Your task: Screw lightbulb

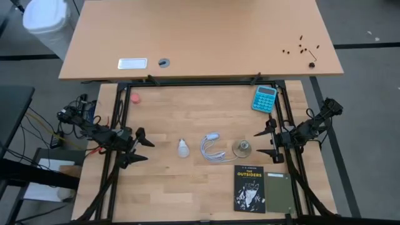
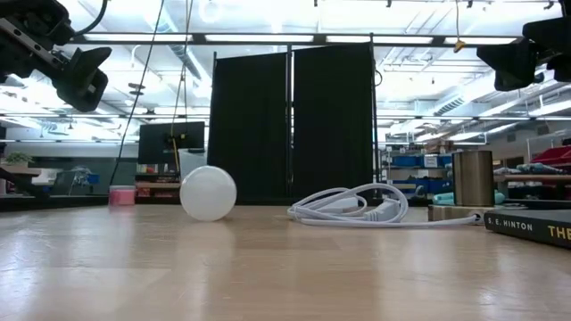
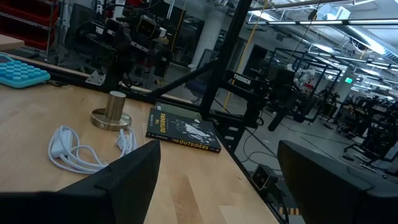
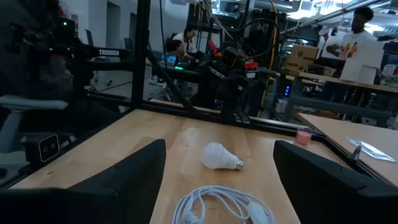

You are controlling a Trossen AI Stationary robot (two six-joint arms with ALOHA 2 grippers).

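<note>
Left gripper [image 1: 142, 148]: spread wide, empty, off the table. Lightbulb [image 1: 182, 148] just ahead of it, lying on its side, untouched. Farther on, coiled white cable [image 1: 210, 147], then socket [image 1: 242, 148], nothing in it. Right gripper [image 1: 266, 143] just past the socket, parted, empty. Step in hand, seemingly: reaching for the bulb. Next: lowering, closing on the glass, carrying it base-first to the socket.

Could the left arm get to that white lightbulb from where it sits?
Probably yes: the left pincer is open, and only bare table lies between it and the lightbulb.
</note>
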